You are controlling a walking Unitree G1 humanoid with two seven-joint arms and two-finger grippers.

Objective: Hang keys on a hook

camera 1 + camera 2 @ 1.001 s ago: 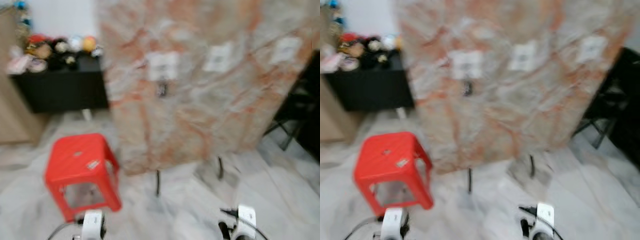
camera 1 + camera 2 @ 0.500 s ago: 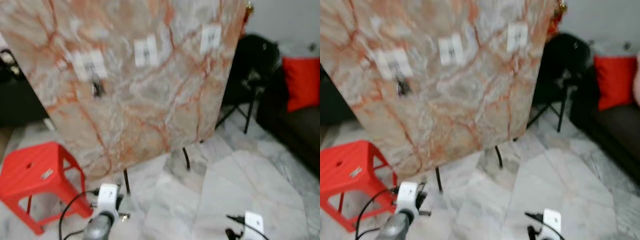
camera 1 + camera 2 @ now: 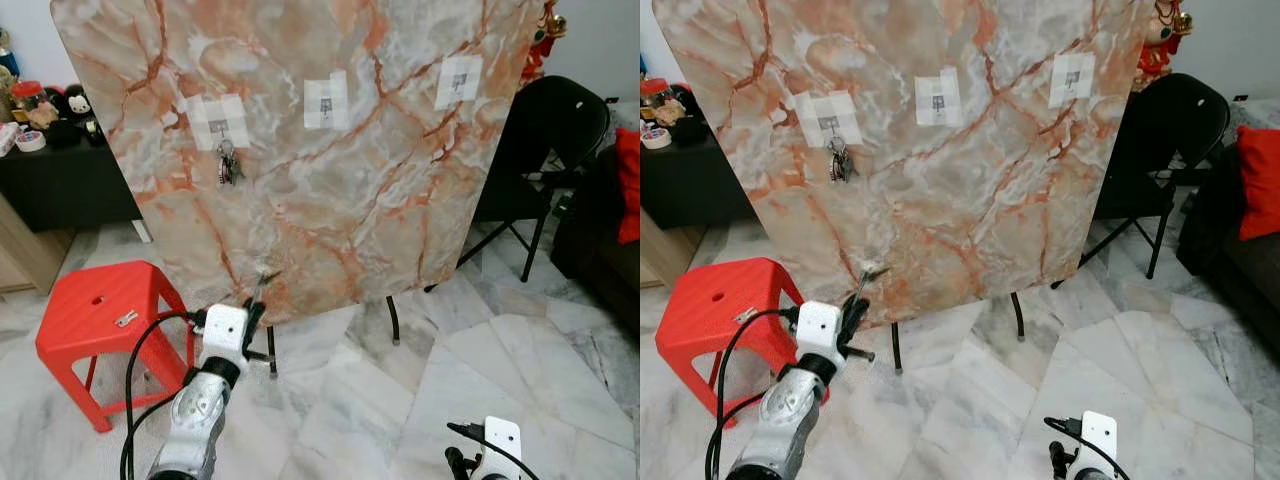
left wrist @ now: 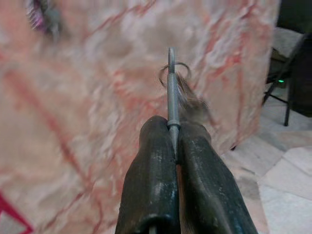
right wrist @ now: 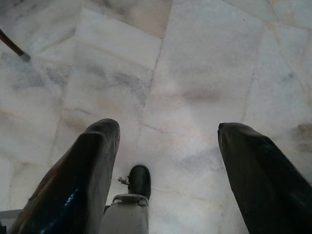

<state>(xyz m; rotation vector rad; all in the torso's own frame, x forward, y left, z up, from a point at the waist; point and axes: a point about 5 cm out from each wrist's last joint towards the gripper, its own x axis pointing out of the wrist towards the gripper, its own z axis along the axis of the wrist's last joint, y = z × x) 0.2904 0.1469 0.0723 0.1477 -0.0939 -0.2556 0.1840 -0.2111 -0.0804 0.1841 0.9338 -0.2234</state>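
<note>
Pinching a key (image 4: 171, 85) between the closed fingertips (image 4: 161, 141) of the left gripper (image 3: 252, 303), low and left of centre in the left eye frame, in front of the foot of the marble board (image 3: 330, 180). In the left wrist view, sticking straight out beyond the tips along the fingers' own line, with a ring (image 4: 174, 73) and a blurred bundle of further keys trailing behind it.

Leaning toward the upper half of the frame, that board, with three taped white patches in a row, each carrying a small hook: left hook (image 3: 218, 126) already bearing a hanging bunch of keys (image 3: 226, 165), middle hook (image 3: 324, 101) and right hook (image 3: 459, 82) looking bare. Lying up and away from the held key, all three, with the left patch almost directly above the gripper and the middle one up and to the right. Probably calling for a long raise of the left arm, ring leading.

Hanging at the bottom right, the right gripper (image 5: 168, 146), fingers spread wide over marble floor (image 5: 195, 58), holding nothing. Standing at the lower left, a red stool (image 3: 95, 320); at the right, a black folding chair (image 3: 550, 130).
</note>
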